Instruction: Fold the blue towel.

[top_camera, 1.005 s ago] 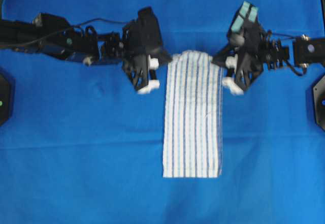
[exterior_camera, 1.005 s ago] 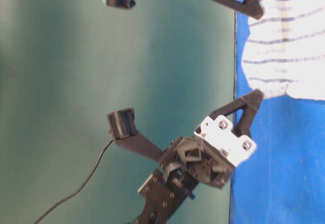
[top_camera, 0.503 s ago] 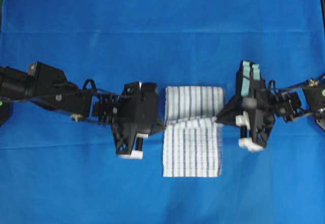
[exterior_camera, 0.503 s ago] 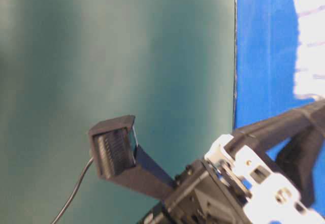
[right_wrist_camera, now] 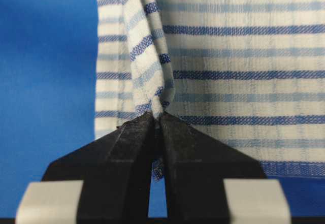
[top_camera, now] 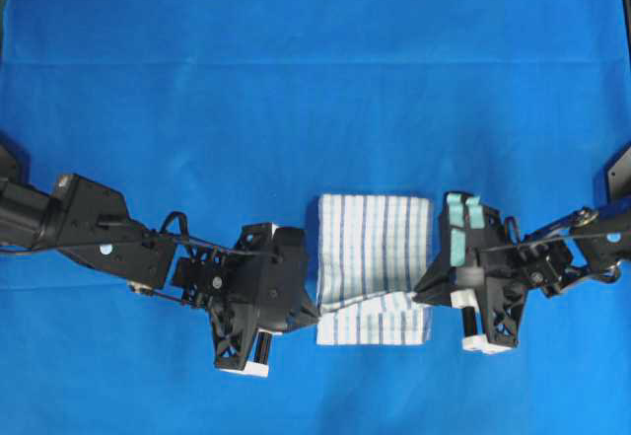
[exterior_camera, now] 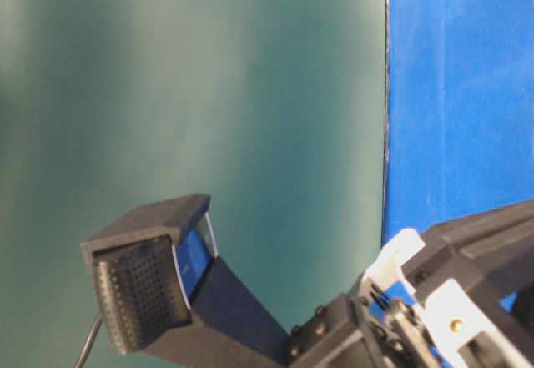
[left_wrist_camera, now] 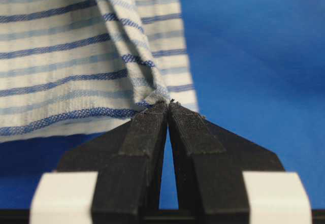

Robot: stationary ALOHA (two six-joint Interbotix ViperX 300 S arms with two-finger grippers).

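A robot lab bench: 2 arms over a blue cloth (top_camera: 296,70).

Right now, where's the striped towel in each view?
Overhead: striped towel at centre, between the two grippers.
Table-level: not in it.
Left wrist: upper left, corner pinched in the left gripper.
Right wrist: upper right, corner pinched in the right gripper.
Shared landmark: the bright blue cloth underneath.

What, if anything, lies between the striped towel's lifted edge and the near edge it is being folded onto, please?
Nothing visible does. The small white woven towel with thin blue stripes is pinched at its two folded-over corners by the left gripper and right gripper, and only its own lower layer on the plain bright-blue table cloth lies ahead.
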